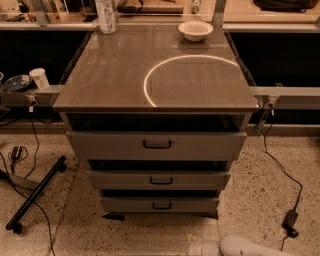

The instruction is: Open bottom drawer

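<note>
The bottom drawer is the lowest and shortest of three grey-brown fronts on the cabinet, with a small black loop handle at its centre. It stands slightly proud, with a dark gap above it. My gripper shows only as the end of the white arm at the bottom edge. It is low over the floor, in front of and below the drawer, a little right of the handle, and apart from it.
The middle drawer and the top drawer sit above. A white bowl and a bottle stand on the cabinet top. A black stand leg lies on the floor at left, a cable and adapter at right, and a cup on the left rail.
</note>
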You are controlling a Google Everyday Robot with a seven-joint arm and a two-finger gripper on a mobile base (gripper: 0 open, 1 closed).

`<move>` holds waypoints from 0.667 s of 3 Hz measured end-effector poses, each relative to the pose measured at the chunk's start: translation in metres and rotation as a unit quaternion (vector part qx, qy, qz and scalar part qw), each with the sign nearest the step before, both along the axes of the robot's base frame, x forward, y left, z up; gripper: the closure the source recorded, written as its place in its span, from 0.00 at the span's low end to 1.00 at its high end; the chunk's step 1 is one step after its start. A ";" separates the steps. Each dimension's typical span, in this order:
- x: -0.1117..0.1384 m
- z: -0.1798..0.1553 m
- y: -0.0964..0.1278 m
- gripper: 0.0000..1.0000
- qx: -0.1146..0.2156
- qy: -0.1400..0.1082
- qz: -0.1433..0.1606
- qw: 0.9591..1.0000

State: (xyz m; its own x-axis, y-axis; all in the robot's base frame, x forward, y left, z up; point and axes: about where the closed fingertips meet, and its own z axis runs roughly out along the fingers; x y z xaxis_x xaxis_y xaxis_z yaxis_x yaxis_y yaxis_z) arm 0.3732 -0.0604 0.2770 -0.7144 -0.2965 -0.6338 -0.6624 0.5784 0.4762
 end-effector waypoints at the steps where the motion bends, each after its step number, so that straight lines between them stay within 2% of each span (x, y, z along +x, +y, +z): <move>1: 0.019 -0.007 0.005 0.00 0.009 -0.006 -0.009 1.000; 2: 0.035 -0.010 0.008 0.00 0.014 -0.015 -0.016 1.000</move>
